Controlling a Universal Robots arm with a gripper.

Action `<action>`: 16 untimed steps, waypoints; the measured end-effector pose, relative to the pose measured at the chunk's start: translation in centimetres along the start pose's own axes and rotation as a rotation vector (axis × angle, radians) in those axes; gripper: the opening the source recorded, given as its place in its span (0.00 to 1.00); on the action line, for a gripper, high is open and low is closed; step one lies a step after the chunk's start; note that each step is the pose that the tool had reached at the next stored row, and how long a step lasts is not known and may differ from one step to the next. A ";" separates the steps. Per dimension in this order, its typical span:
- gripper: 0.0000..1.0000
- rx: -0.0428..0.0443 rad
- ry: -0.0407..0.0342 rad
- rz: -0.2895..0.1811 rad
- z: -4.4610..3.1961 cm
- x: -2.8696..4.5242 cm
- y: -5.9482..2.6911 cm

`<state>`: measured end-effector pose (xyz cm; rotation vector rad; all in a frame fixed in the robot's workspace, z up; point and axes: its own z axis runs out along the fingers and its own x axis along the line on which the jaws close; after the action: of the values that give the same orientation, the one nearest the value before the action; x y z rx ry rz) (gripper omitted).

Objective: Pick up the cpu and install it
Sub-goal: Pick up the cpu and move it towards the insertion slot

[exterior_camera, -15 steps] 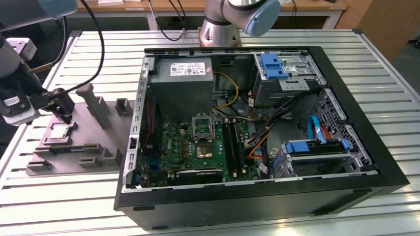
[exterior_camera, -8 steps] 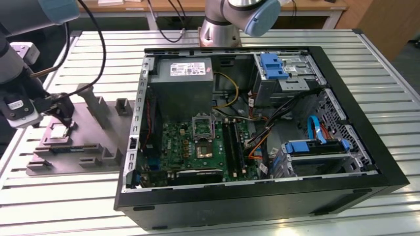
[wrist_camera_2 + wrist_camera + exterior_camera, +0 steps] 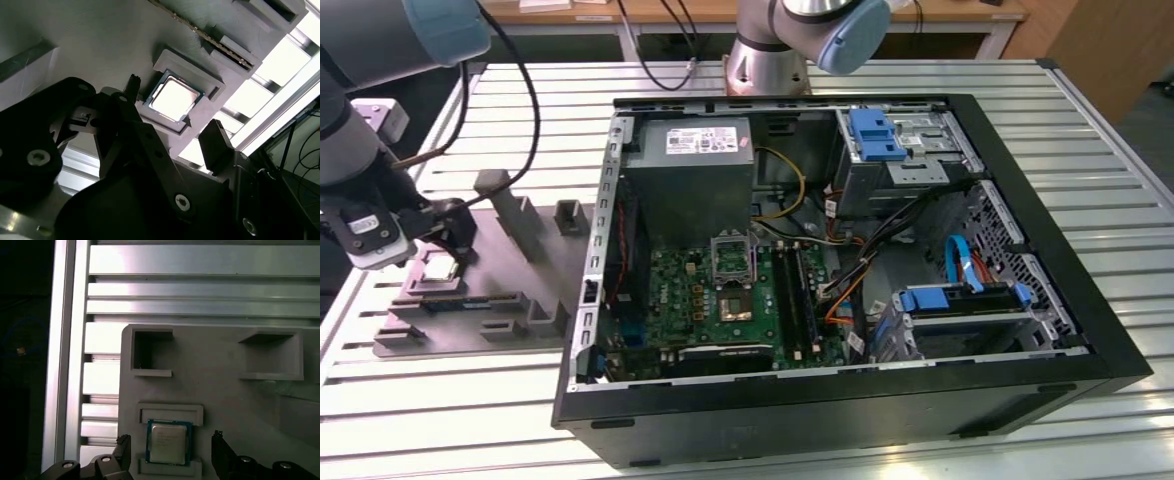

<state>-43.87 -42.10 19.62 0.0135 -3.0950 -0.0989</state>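
Plainly early: the cpu (image 3: 168, 442) lies in its tray (image 3: 225, 390), uninstalled. My gripper (image 3: 170, 439) hangs open astride it, apparently without contact.

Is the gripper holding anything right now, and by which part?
Nothing is held. The gripper is open, its fingers apart on either side of the cpu, which lies in a recess of the grey tray.

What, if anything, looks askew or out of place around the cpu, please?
Nothing stands out. The cpu lies flat and square in its recess in the tray, and the open end effector straddles it without touching.
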 end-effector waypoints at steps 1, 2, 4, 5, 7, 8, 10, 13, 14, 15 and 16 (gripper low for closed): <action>0.74 0.0052 0.0000 0.000 0.08 0.00 -0.01; 0.74 0.0119 0.0001 0.001 0.15 -0.01 -0.01; 0.74 0.0143 0.0002 0.002 0.25 -0.01 -0.03; 0.74 0.0142 0.0000 0.004 0.31 -0.01 -0.03; 0.74 0.0131 -0.0002 0.007 0.43 -0.02 -0.03; 0.74 0.0127 -0.0002 0.008 0.47 -0.02 -0.03; 0.74 0.0115 -0.0004 0.008 0.58 -0.02 -0.03; 0.74 0.0102 -0.0004 0.008 0.85 -0.04 -0.05; 0.74 0.0100 -0.0004 0.008 0.94 -0.04 -0.06; 0.74 0.0099 -0.0004 0.008 1.04 -0.04 -0.06; 0.74 0.0099 -0.0003 0.008 1.11 -0.05 -0.07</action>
<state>-43.88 -42.10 18.51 0.0021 -3.0956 -0.0834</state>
